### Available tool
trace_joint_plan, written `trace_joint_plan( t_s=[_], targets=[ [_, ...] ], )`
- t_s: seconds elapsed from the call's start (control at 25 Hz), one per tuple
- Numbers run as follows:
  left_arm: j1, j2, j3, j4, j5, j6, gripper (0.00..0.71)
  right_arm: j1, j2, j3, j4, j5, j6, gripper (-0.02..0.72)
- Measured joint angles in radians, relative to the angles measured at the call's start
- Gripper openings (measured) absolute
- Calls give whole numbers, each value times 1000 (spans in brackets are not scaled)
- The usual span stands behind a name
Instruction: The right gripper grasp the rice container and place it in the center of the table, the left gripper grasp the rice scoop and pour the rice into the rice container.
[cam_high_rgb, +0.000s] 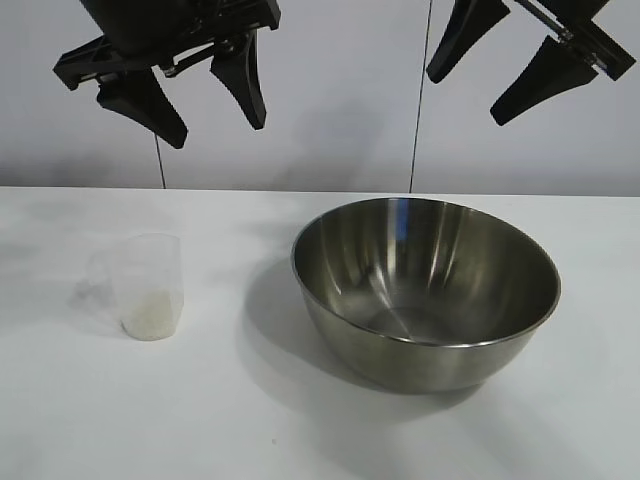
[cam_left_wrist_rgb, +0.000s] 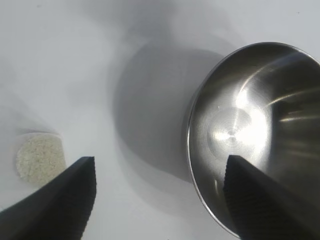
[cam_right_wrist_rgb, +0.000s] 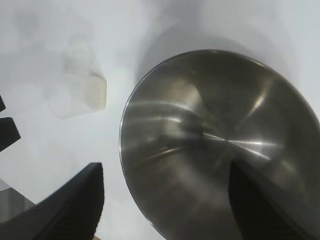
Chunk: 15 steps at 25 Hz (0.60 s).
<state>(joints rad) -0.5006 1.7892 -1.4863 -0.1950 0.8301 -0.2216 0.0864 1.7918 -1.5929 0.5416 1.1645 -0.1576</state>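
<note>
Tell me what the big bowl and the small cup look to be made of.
Rice container: metal, likely stainless steel, polished; it mirrors light streaks and shows fine circular marks on its floor.
Rice scoop: thin clear plastic, probably, slightly cloudy; the white rice at its bottom shows through the wall.

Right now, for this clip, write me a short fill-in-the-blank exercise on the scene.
1. The rice lies in the bottom of the ____.
2. The steel mixing bowl holds ____.
3. The left gripper and right gripper both hang ____ the table, jaws open.

Missing: plastic measuring cup; nothing; above
</note>
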Motion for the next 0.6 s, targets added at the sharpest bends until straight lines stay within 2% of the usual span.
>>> trace_joint_plan(
  t_s=[0.12,0.28,0.4,0.6],
  targets=[
    [0,0,0,0,0,0,521,0,0,0,0,2,0,487],
    [0,0,0,0,0,0,521,0,0,0,-15,46,-3,487],
    [0,0,0,0,0,0,521,0,-1,0,-106,52,3,487],
    [0,0,0,0,-1,0,521,0,-3,0,-313,57,81,487]
  ],
)
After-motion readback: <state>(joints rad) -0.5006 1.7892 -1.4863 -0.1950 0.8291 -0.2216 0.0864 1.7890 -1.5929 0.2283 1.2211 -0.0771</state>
